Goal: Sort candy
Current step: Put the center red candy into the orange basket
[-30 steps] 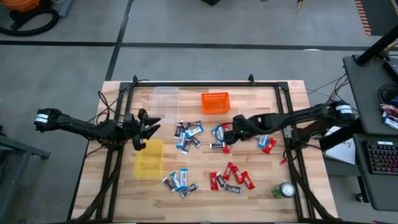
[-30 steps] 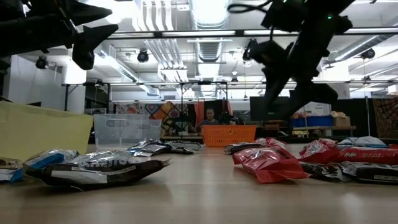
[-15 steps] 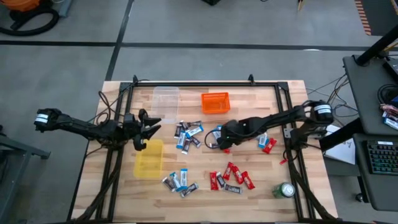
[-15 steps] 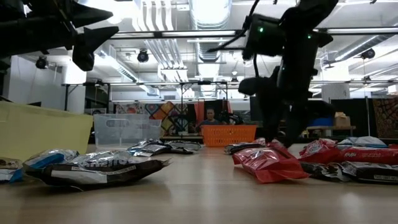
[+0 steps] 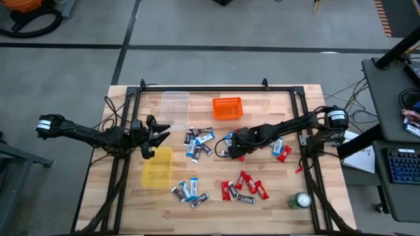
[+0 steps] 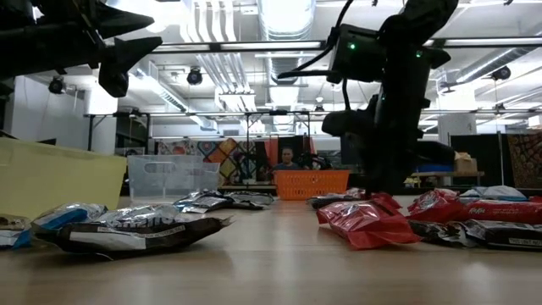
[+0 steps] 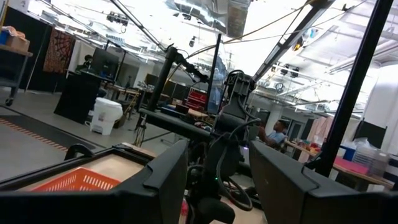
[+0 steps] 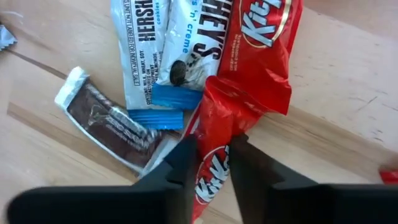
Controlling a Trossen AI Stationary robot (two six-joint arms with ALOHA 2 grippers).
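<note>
Wrapped candy lies in loose clusters on the wooden table [image 5: 275, 98]: red, blue-and-white and dark bars. My right gripper [image 5: 234, 155] points steeply down into the middle cluster and is shut on a red candy [image 8: 214, 134]. Beside that bar lie another red candy [image 8: 261, 50], two blue-and-white candies [image 8: 149, 56] and a dark candy [image 8: 109, 127], all flat on the wood. My left gripper [image 5: 154, 134] hovers open above the far end of the yellow bin [image 5: 157, 167], with nothing between its fingers. My right gripper pinches the red candy between its two fingers, on the wrapper's two long sides [image 8: 211, 155], about mid-length. The fingers come from above, slanting down, and lie across the bar. The bar lies on the table, its far end against the other red candy.
An orange bin [image 5: 227, 108] and a clear bin [image 5: 174, 102] stand at the far side. More candy lies near the front [image 5: 244, 187] and front left [image 5: 189, 191]. A green can [image 5: 301, 200] stands at the front right. Black frame rails run along the table's sides.
My right gripper has come down onto the middle cluster, tipping more steeply downward. Its fingers, apart earlier, have shut on the red candy. The candy stays on the table.
</note>
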